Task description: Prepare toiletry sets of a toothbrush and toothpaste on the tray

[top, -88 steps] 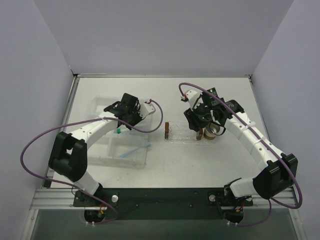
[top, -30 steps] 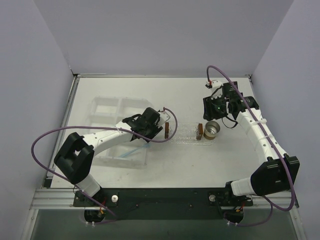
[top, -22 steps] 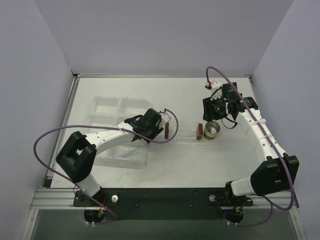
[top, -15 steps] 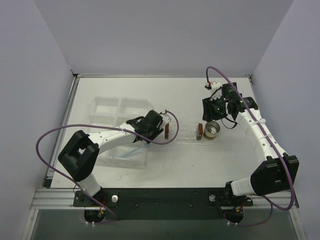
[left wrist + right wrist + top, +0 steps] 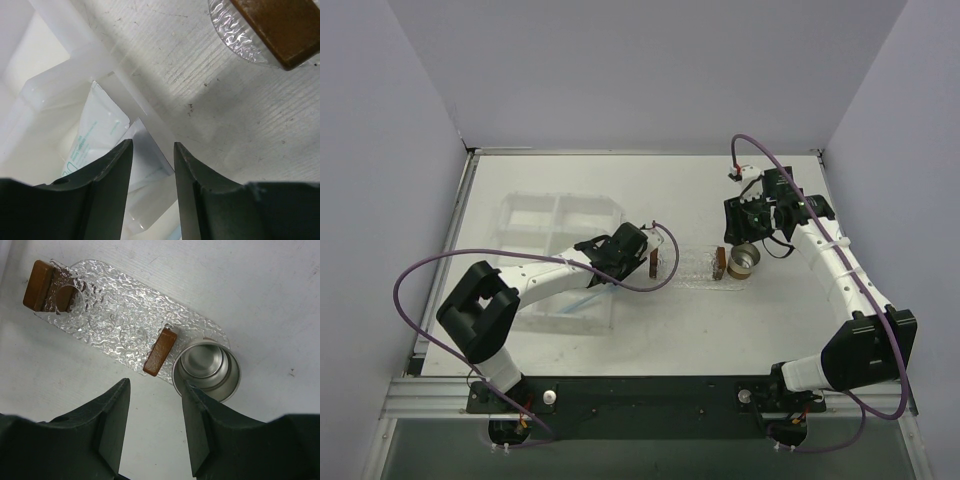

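Left gripper (image 5: 152, 145) (image 5: 638, 250): hovering at the corner of the compartment box (image 5: 65, 75) (image 5: 535, 215). Fingers sitting part open, closing on a flat tube end showing in the gap.
Toothpaste tube (image 5: 147, 160): sitting between the left fingers, grey in their shadow, corner pointing ahead of the fingertips.
Second tube (image 5: 95, 132): lying in the box just outside the left finger, white with teal print, its edge tucking under the first tube.
Toothbrush (image 5: 582, 299): lying in the box's near compartment, behind the left hand, mostly in view beside that arm.
Tray (image 5: 110, 325) (image 5: 685, 268) (image 5: 235, 30): lying flat ahead and to the right of the left fingertips, not touching them. Also lying under the right gripper.
Right gripper (image 5: 153, 385) (image 5: 748, 222): hanging above the tray's right end, fingers standing apart, gripping nothing.
Wooden handle (image 5: 160, 351): sitting between the right fingertips in wrist view, well below them.
Metal cup (image 5: 206, 369) (image 5: 744, 261): standing upright at the tray's end, just beside the right finger in wrist view, next to that handle.
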`<state>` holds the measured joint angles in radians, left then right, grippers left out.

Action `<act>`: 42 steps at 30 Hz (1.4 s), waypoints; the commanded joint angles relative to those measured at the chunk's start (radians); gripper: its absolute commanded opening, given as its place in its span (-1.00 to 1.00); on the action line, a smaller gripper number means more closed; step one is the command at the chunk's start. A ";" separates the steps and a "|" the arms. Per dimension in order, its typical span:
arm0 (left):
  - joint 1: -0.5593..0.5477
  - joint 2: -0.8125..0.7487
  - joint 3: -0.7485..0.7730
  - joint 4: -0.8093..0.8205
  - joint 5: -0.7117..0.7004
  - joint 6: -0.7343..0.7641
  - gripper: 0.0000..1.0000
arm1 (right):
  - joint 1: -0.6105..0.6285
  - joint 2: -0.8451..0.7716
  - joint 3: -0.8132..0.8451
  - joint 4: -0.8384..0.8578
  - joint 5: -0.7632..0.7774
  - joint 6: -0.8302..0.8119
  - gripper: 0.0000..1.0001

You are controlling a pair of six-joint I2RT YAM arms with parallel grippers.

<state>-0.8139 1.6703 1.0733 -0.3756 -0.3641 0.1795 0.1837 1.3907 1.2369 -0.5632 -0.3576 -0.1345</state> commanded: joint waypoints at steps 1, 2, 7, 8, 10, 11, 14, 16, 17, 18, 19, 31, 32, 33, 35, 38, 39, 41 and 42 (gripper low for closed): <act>0.001 -0.009 -0.003 0.038 -0.041 0.020 -0.06 | -0.004 0.007 -0.002 0.005 -0.026 -0.001 -0.17; 0.001 -0.007 -0.001 0.037 -0.039 0.018 -0.15 | -0.006 0.008 -0.001 0.005 -0.027 -0.001 -0.17; -0.001 -0.010 0.007 0.026 -0.033 0.025 -0.40 | -0.007 0.011 -0.005 0.005 -0.030 -0.004 -0.17; 0.001 -0.011 0.008 0.024 -0.036 0.026 -0.42 | -0.009 0.010 -0.002 0.005 -0.030 -0.004 -0.17; 0.001 -0.014 0.014 0.023 -0.038 0.029 -0.51 | -0.010 0.013 -0.002 0.005 -0.034 -0.002 -0.17; 0.001 -0.014 0.016 0.020 -0.042 0.028 -0.54 | -0.010 0.013 -0.004 0.005 -0.034 -0.002 -0.17; -0.001 -0.018 0.022 0.020 -0.058 0.034 -0.61 | -0.012 0.013 -0.004 0.003 -0.037 -0.001 -0.17; 0.001 -0.026 0.025 0.023 -0.061 0.043 -0.72 | -0.010 0.013 -0.001 0.005 -0.038 -0.001 -0.17; 0.001 -0.026 0.028 0.024 -0.071 0.044 -0.77 | -0.010 0.013 -0.002 0.005 -0.038 -0.001 -0.17; -0.001 -0.029 0.031 0.023 -0.078 0.051 -0.83 | -0.010 0.013 -0.002 0.003 -0.038 0.001 -0.17; 0.001 -0.035 0.036 0.021 -0.082 0.055 -0.88 | -0.010 0.011 0.002 0.005 -0.040 0.001 -0.17; 0.005 -0.156 0.140 -0.006 -0.166 0.158 -1.00 | -0.010 0.004 0.058 -0.024 -0.067 -0.002 -0.17; 0.009 -0.167 0.145 -0.005 -0.167 0.163 -1.00 | -0.012 0.005 0.065 -0.027 -0.070 -0.004 -0.17; 0.016 -0.178 0.154 -0.006 -0.168 0.170 -1.00 | -0.010 0.008 0.075 -0.030 -0.076 -0.004 -0.17; 0.025 -0.208 0.163 -0.008 -0.170 0.173 -1.00 | -0.010 0.011 0.085 -0.037 -0.086 -0.004 -0.17; 0.048 -0.248 0.178 -0.011 -0.165 0.178 -1.00 | -0.010 0.019 0.111 -0.049 -0.118 -0.004 -0.16; 0.053 -0.267 0.181 -0.011 -0.164 0.181 -1.00 | -0.012 0.024 0.121 -0.052 -0.129 -0.004 -0.16; 0.074 -0.288 0.183 -0.008 -0.150 0.181 -1.00 | -0.009 0.034 0.153 -0.066 -0.176 -0.005 -0.16; 0.084 -0.299 0.183 0.000 -0.139 0.179 -1.00 | -0.009 0.037 0.163 -0.070 -0.196 -0.005 -0.15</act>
<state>-0.7624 1.4368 1.2026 -0.4015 -0.5011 0.3431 0.1772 1.4067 1.3281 -0.5983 -0.4564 -0.1345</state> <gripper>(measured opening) 0.021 0.419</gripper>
